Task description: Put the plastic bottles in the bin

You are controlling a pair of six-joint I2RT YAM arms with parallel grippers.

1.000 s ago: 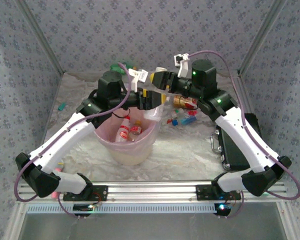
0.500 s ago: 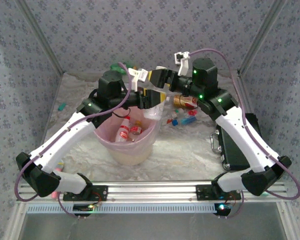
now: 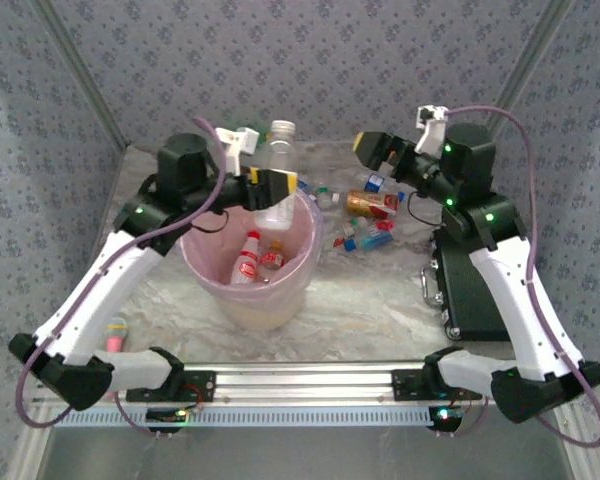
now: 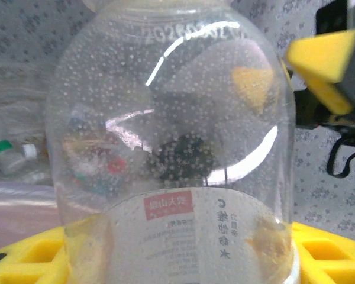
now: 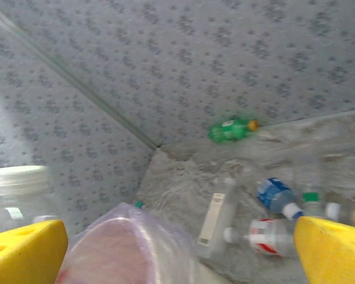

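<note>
Left wrist: we get the bottle (image 4: pixel 171 118) cut off top and bottom. Everything behind it is smeared through the plastic, and its label is unreadable. Right wrist: the bin (image 5: pixel 127 248) runs off the bottom edge, a capped bottle (image 5: pixel 15 180) runs off the left, and the loose bottles (image 5: pixel 272 198) are blurred. From above, the right arm hides part of the case (image 3: pixel 460 290), and the loose bottles are too small for us to count.

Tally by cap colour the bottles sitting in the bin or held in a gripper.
Red cap: 1, clear plastic bottle in the round beige pink-lined bin
Orange cap: 1, small bottle beside it
White cap: 1, large clear bottle in the left gripper
Total: 3
</note>
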